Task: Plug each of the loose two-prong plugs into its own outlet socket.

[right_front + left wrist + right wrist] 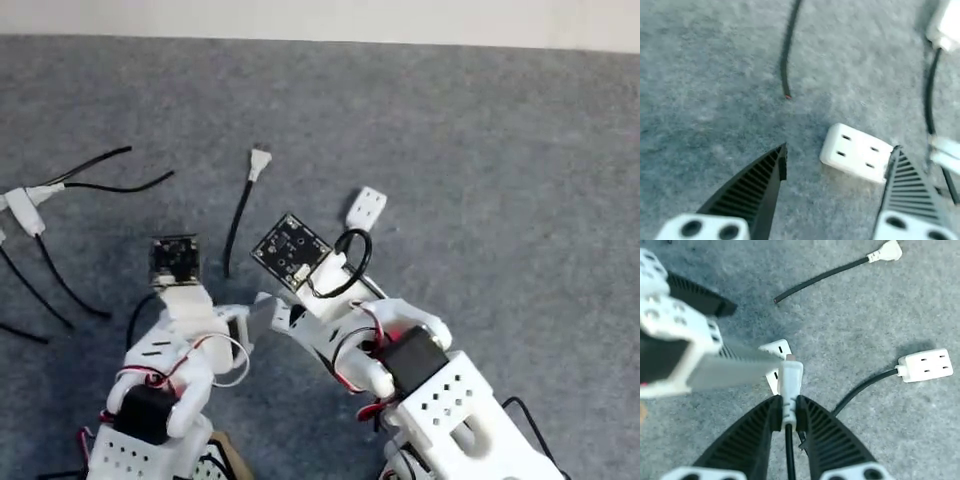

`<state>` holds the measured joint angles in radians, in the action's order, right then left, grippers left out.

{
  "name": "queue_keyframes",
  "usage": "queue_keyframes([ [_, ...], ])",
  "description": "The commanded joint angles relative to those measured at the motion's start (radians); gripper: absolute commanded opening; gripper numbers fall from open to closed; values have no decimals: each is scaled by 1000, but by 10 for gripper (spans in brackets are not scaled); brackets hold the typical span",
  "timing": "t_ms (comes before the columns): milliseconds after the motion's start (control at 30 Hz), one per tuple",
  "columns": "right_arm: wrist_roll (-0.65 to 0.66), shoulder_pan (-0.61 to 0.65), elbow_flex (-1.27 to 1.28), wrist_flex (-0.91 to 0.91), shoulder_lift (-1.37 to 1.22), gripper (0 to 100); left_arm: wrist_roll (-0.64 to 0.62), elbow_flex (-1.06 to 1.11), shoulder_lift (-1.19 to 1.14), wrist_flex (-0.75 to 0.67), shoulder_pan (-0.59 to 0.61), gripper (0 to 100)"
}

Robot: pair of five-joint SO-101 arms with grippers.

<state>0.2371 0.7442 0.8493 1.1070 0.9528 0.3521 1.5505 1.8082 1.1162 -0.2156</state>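
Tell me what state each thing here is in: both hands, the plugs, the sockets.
Left hand: open around the socket block.
Socket block: flat on the carpet, slots empty.
Right hand: shut on a plug.
Held plug: clamped, not yet in any socket.
Corded socket: lying on the carpet, slots empty.
Loose plug: lying unplugged on the carpet.
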Motion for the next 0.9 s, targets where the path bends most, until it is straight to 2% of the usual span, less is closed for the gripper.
queue_keyframes([
  [0, 12, -12, -21, 2, 4, 8, 2, -39, 8, -40, 79, 325],
  [267, 11, 73, 12, -7, 4, 8, -72, -27, 7, -143, 96, 325],
  [433, 6, 130, 5, -31, 2, 8, -71, 25, 7, -147, -30, 320],
  [600, -11, 130, -22, -28, 2, 8, -17, 71, 7, -140, -134, 239],
  [867, -3, 47, -74, -13, -62, 8, 8, 73, 7, -118, -134, 232],
])
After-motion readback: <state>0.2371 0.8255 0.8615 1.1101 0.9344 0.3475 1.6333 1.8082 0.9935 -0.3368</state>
